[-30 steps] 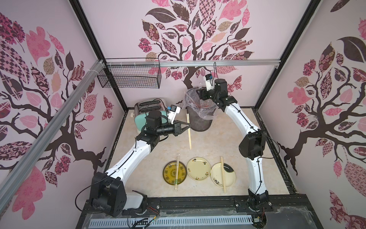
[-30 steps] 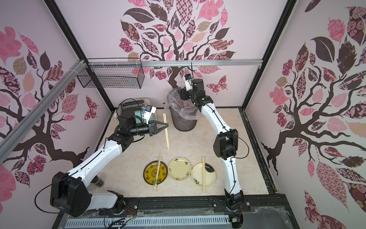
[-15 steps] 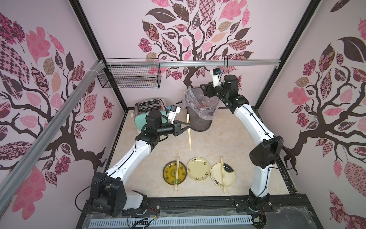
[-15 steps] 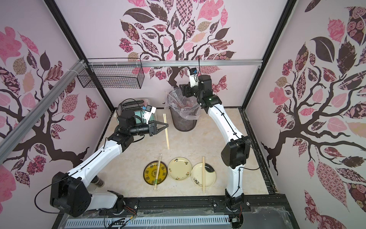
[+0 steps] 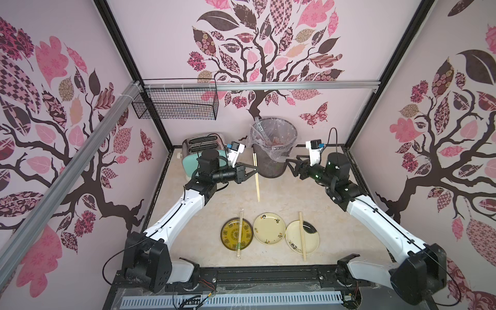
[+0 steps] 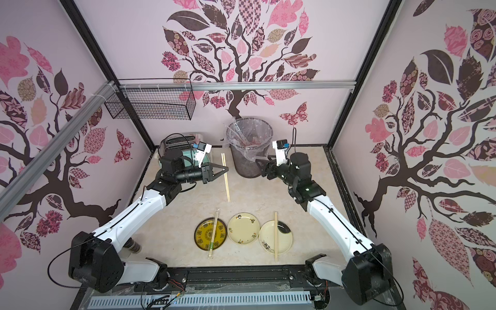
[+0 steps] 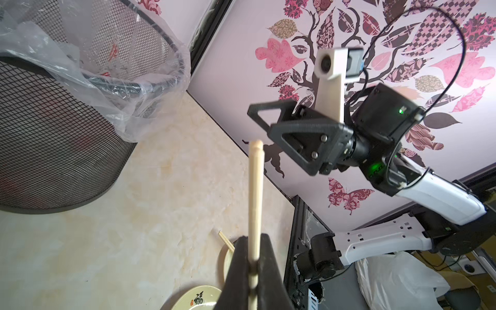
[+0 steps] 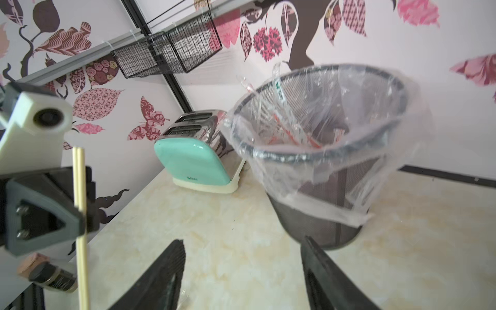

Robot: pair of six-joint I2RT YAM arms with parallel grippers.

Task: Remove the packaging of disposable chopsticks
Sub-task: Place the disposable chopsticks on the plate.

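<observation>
My left gripper [image 5: 254,171] [image 7: 253,241] is shut on a bare pair of disposable chopsticks [image 5: 256,182] [image 7: 255,188], held in the air left of the mesh bin. My right gripper [image 5: 288,163] [image 8: 243,241] is open and empty, in the air at the bin's front right. Emptied packaging sleeves [image 8: 281,107] [image 5: 261,131] stick up inside the bin. Another pair, inside a clear sleeve with green print [image 5: 239,233], lies across the dark yellow plate [image 5: 228,236]. A bare pair [image 5: 302,236] lies across the right cream plate [image 5: 311,239].
The lined mesh bin [image 5: 273,163] stands at the back centre, with a mint toaster [image 5: 198,142] to its left. A wire basket [image 5: 177,103] hangs on the back rail. A cream plate [image 5: 269,228] sits between the other two. A small dark bottle [image 6: 132,245] lies under the left arm.
My right arm has swung level from above the bin to its front right, its jaws a little wider. The left arm and its chopsticks have stayed still.
</observation>
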